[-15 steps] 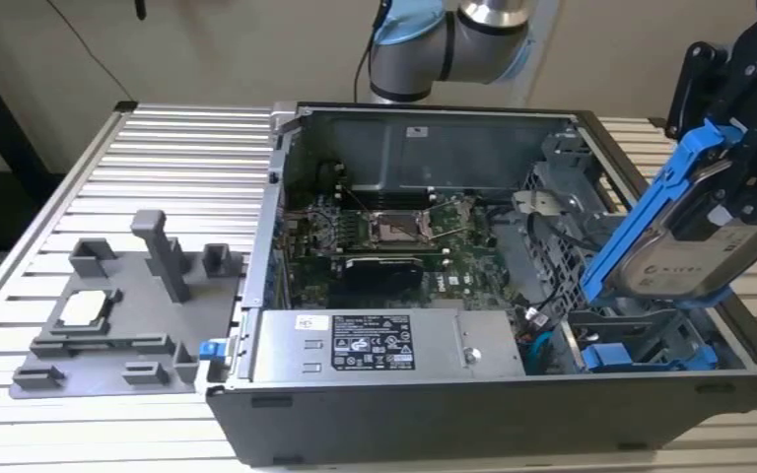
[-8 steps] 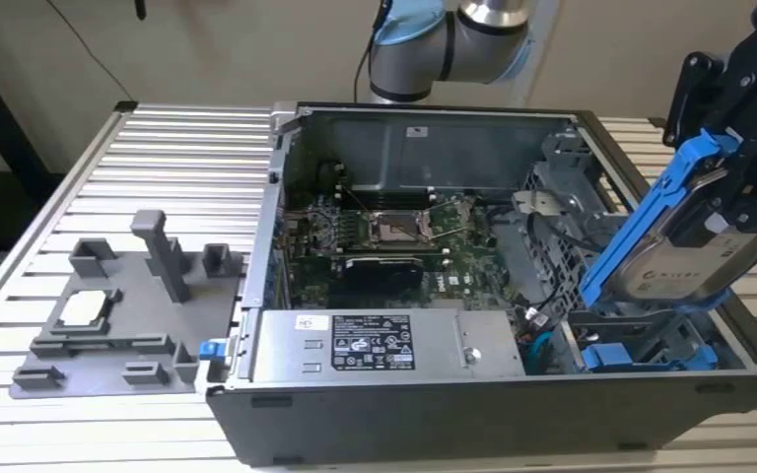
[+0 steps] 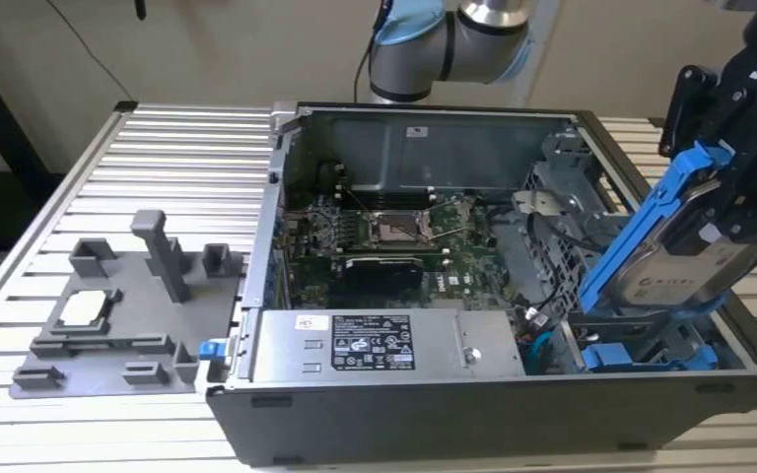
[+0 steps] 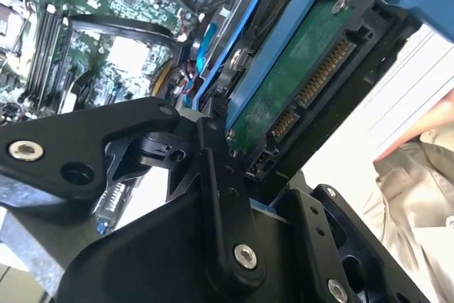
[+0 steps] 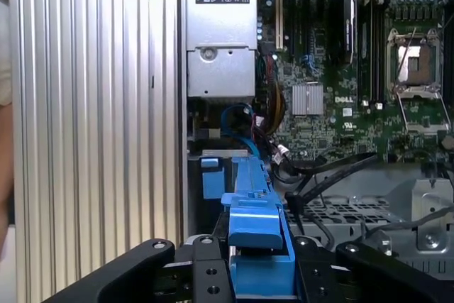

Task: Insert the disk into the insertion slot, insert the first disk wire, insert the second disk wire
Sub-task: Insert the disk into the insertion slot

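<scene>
- A ribbed metal table (image 3: 155,177) fills the exterior view, carrying an open black computer case (image 3: 484,419) at centre frame.
- Inside the case, the green motherboard (image 3: 378,236) lies mid-frame, with the silver labelled power-supply box (image 3: 366,345) along the lower edge.
- The disk (image 3: 674,246), in its bright blue frame, stands steeply tilted at the right of the frame. Its long axis runs from upper right down to lower left.
- The gripper (image 3: 723,168) sits above at upper right, its fingers part open and clamped on the disk's upper end. In the first wrist view the blue frame (image 5: 259,246) is pinched between them.
- The insertion slot (image 3: 668,333), a grey bay in the case's lower right corner, lies directly below the gripper. The disk's lower end dips to its mouth, but whether it is seated cannot be told.
</scene>
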You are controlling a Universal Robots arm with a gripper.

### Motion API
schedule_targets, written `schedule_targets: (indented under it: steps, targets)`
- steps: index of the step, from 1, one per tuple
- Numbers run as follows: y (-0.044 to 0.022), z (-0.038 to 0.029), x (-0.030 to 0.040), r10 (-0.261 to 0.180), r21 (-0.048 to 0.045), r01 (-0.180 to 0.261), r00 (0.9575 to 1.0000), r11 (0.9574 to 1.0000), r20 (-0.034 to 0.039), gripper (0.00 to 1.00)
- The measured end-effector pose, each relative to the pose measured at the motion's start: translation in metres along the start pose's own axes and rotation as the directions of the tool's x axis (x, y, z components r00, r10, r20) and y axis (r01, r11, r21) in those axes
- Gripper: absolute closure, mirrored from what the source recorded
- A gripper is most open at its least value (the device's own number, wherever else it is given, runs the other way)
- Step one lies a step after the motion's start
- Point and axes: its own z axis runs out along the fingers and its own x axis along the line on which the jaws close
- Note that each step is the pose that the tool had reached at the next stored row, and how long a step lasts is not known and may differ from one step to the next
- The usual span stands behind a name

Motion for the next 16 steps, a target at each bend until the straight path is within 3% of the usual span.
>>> schedule_targets:
  steps: [16]
  targets:
    - [-0.0044, 0.0167, 0.0006, 0.0, 0.0, 0.0, 1.0, 1.0, 0.0, 0.67]
